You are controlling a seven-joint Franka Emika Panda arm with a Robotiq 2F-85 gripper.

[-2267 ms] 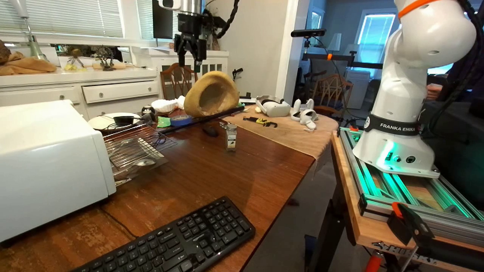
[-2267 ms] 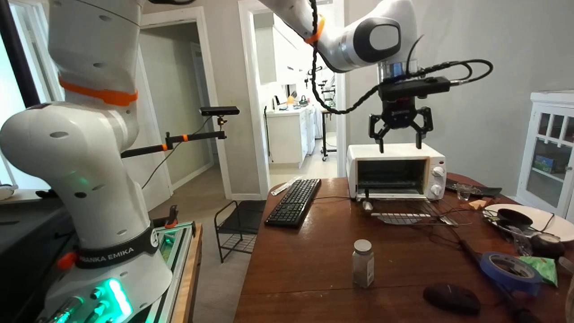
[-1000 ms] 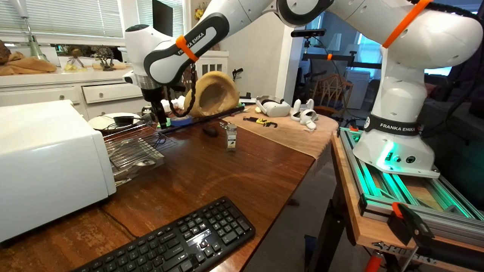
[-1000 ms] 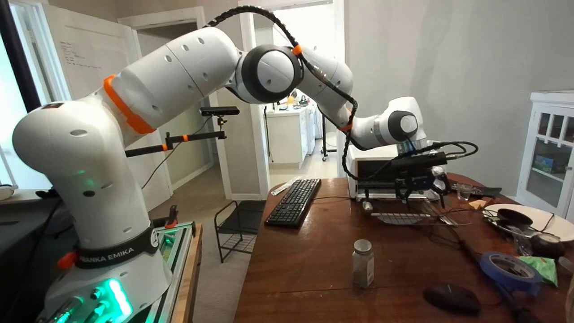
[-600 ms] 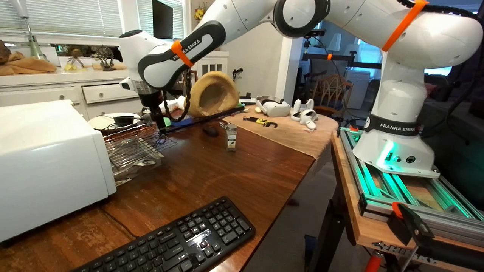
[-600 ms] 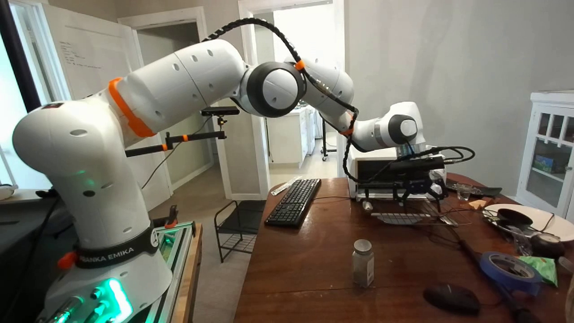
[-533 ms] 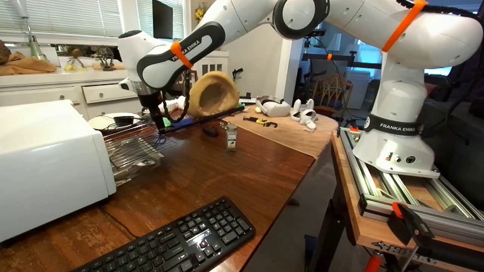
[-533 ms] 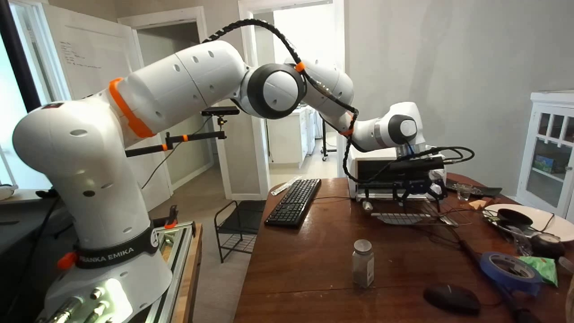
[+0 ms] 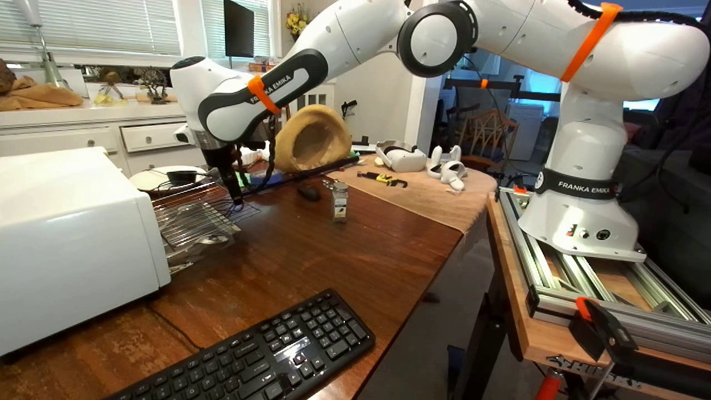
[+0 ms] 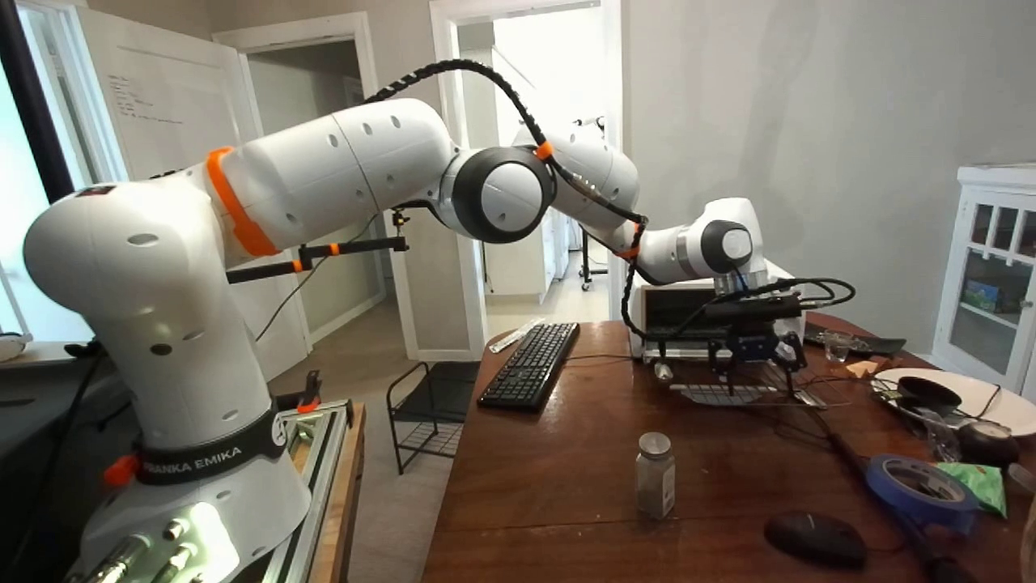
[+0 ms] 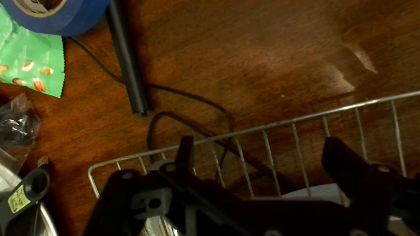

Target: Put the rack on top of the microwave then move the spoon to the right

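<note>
Spanning nine to three o'clock, jaws apart, the gripper [image 11: 259, 142] is over the rack [image 11: 279, 124], whose rim runs nearly parallel in the wrist view; pinching it probably needs turning. The microwave [image 9: 72, 228] stands at nine in an exterior view.

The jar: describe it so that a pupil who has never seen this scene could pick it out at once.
Start from the wooden table that carries the big white microwave. In an exterior view, look between the black keyboard and the black mouse for a small upright jar. Its round grey lid and standing shape set it apart from those two low neighbours.
</note>
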